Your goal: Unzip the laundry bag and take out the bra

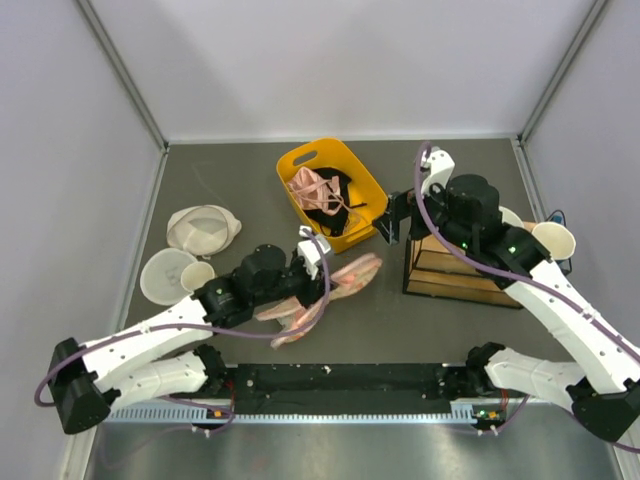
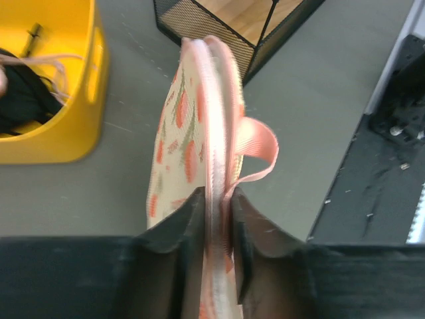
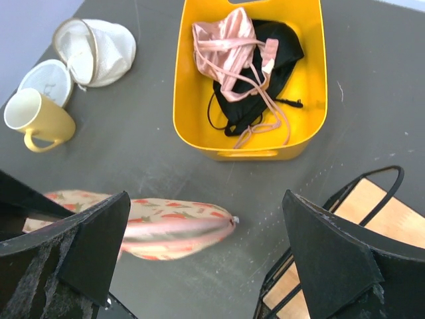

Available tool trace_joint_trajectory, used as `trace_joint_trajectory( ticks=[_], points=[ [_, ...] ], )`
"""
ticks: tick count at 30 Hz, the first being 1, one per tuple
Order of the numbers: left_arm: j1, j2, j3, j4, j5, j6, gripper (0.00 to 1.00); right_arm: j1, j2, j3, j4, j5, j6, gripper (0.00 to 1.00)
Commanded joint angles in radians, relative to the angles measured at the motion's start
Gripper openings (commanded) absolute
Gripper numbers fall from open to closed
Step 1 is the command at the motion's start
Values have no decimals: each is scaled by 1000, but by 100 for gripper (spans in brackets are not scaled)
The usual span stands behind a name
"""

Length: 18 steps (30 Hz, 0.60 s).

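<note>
The laundry bag [image 1: 335, 288] is a pale pink pouch with orange-red prints, held on edge in the middle of the table. My left gripper [image 1: 311, 262] is shut on its pink zip edging; in the left wrist view the bag [image 2: 189, 119] rises from between the fingers [image 2: 174, 232], with a pink ribbon loop [image 2: 255, 143] beside them. My right gripper [image 1: 393, 222] is open and empty, above the table to the bag's right. In the right wrist view the bag [image 3: 166, 222] ends in a small zip pull [image 3: 234, 219]. The zip looks closed. The bra is hidden.
A yellow basket [image 1: 365, 185] holding a pink strappy garment [image 3: 226, 43] and a black garment [image 3: 279, 50] stands behind the bag. A black wire basket with a wooden floor [image 1: 450, 270] stands at right. White mesh pouches [image 1: 203, 228] and a yellow cup [image 1: 197, 275] lie at left.
</note>
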State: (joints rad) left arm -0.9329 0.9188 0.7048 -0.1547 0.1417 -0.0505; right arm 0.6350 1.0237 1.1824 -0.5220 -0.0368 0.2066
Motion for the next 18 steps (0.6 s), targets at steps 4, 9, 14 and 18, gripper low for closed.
trace_joint_trajectory(
  ticks=[4, 9, 14, 18],
  points=[
    [-12, 95, 80, 26, 21, -100, 75, 5, -30, -21, 11, 26, 17, 99],
    [-12, 32, 81, -62, -22, -52, 80, 5, -28, -27, 14, 18, 17, 99],
    [-12, -34, 61, -137, -4, -60, 80, 5, -27, -35, 14, 6, 22, 99],
    [-50, -75, 26, -175, 35, -95, 76, 3, -24, -36, 14, -6, 27, 99]
  ],
)
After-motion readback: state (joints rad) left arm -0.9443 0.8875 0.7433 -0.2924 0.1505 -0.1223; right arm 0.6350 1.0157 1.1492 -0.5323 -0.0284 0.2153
